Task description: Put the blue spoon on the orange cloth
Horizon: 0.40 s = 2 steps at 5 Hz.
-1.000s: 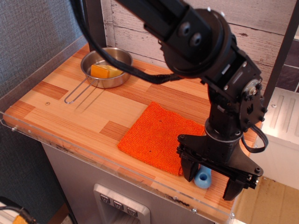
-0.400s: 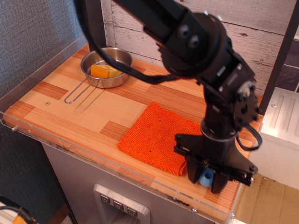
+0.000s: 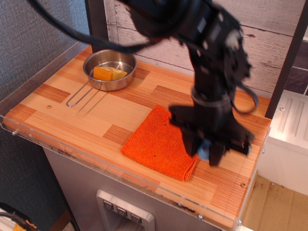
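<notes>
The orange cloth (image 3: 159, 142) lies flat on the wooden table, near the front edge, right of centre. My black gripper (image 3: 204, 153) hangs over the cloth's right edge, lifted off the table. Its fingers are closed on the blue spoon (image 3: 204, 149), of which only a small light-blue piece shows between them. The rest of the spoon is hidden by the gripper. The arm is motion-blurred.
A steel pan (image 3: 113, 70) with a wire handle stands at the back left and holds a yellow-orange block (image 3: 109, 73). A clear plastic rim (image 3: 72, 154) runs along the table's front and left edges. A white wooden wall is behind.
My gripper closed on the blue spoon at the table's front right, then lifted it and moved back and left to the cloth's right edge.
</notes>
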{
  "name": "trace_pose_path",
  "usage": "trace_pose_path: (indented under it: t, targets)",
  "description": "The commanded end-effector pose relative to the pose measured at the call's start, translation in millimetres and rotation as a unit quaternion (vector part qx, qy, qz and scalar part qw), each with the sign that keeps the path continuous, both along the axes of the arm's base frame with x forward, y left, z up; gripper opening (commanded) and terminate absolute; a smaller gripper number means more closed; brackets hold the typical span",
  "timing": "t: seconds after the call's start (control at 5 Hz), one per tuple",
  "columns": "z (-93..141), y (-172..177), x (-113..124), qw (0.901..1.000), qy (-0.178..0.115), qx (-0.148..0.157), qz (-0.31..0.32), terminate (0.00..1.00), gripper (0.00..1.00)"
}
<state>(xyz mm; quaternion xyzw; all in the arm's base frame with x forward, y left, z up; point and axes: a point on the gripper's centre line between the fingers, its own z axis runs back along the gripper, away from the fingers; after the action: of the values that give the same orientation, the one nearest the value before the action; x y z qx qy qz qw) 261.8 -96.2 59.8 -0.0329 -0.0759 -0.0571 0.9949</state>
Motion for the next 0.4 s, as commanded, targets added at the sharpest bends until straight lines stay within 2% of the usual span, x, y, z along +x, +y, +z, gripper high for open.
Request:
trace_pose_path:
  t: [0.0, 0.2]
  targets:
    - [8.8, 55.3, 7.4, 0.9998, 0.018, 0.007, 0.007, 0.00, 0.00]
    - [-5.0, 63.1, 3.9, 0.9987, 0.042, 0.027, -0.004, 0.00, 0.00]
